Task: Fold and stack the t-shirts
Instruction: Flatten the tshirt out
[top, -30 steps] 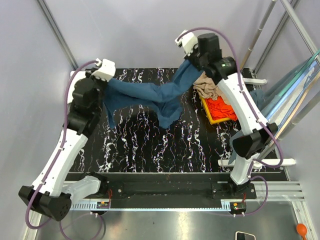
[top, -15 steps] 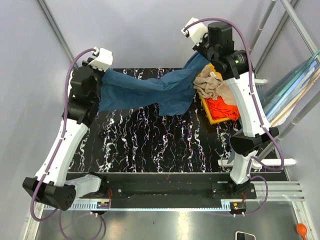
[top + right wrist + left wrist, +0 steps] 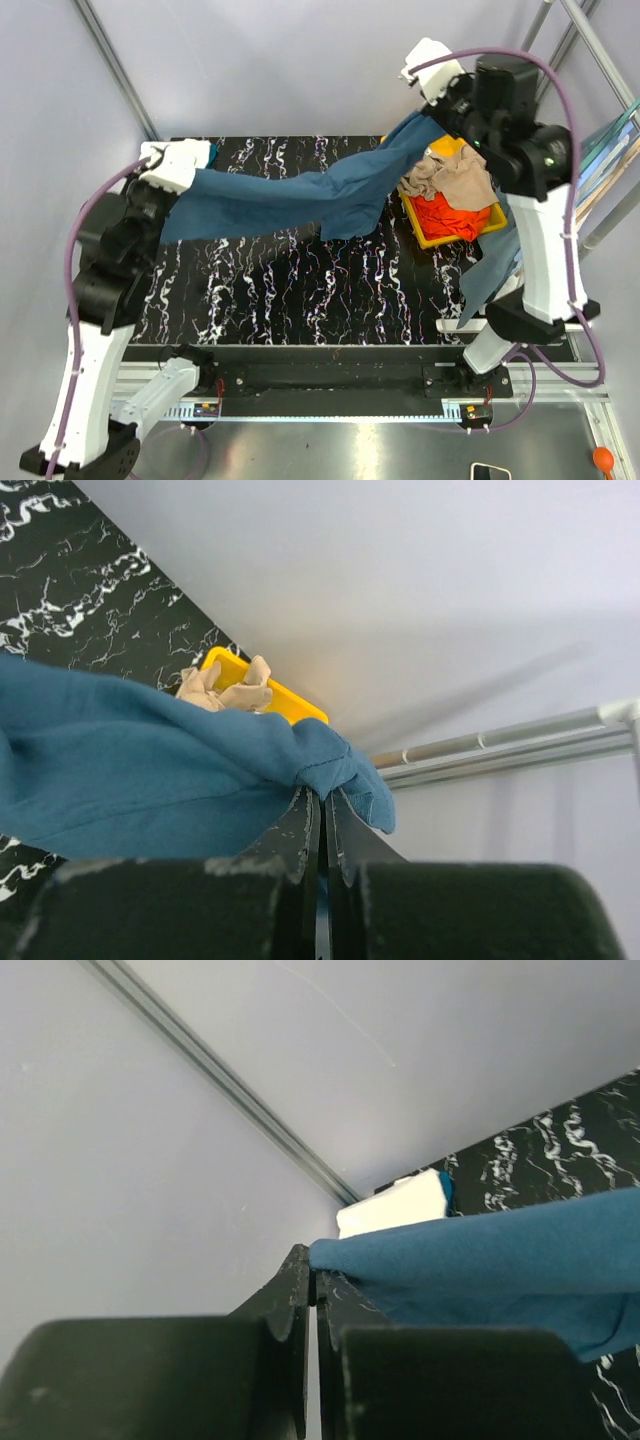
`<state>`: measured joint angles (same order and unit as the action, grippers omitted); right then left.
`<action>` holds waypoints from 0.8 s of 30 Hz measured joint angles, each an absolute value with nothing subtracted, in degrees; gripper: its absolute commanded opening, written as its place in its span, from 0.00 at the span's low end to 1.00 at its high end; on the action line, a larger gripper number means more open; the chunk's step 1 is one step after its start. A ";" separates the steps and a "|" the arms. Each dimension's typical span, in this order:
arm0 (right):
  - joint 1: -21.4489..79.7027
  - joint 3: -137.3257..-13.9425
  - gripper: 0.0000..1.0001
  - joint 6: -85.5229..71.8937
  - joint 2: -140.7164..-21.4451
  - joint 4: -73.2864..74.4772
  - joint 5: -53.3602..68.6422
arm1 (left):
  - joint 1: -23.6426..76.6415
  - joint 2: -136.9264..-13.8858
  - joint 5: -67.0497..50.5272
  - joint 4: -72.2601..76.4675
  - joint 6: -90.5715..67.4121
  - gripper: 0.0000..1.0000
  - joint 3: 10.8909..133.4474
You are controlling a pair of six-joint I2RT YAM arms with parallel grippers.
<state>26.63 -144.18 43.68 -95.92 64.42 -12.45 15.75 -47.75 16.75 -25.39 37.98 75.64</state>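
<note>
Top external view: above the black marbled table [image 3: 300, 290], the dark teal t-shirt [image 3: 300, 200] hangs stretched and creased between both arms. A yellow bin [image 3: 432, 238] beside it holds a tan tee [image 3: 450, 180] and a red-orange tee [image 3: 450, 212]. The wrist views show the left gripper [image 3: 312, 1272] and right gripper [image 3: 322, 798] pinched closed on its edges.

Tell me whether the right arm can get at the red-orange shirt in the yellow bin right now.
Probably not: the right gripper is shut on the teal shirt, stretched in the air to the left gripper, and a tan shirt partly covers the red-orange shirt.
</note>
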 measured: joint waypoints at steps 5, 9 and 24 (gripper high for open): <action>26.89 -144.22 0.00 43.46 -90.80 66.54 -10.92 | 15.97 -42.17 10.74 -33.76 38.04 0.00 75.53; 27.00 -143.90 0.00 42.57 -88.23 68.16 -10.17 | 16.01 -39.83 7.66 -39.79 39.24 0.00 75.11; 25.69 -110.83 0.00 42.81 -94.02 52.56 -9.50 | 9.89 -61.63 12.27 -19.42 49.12 0.00 50.13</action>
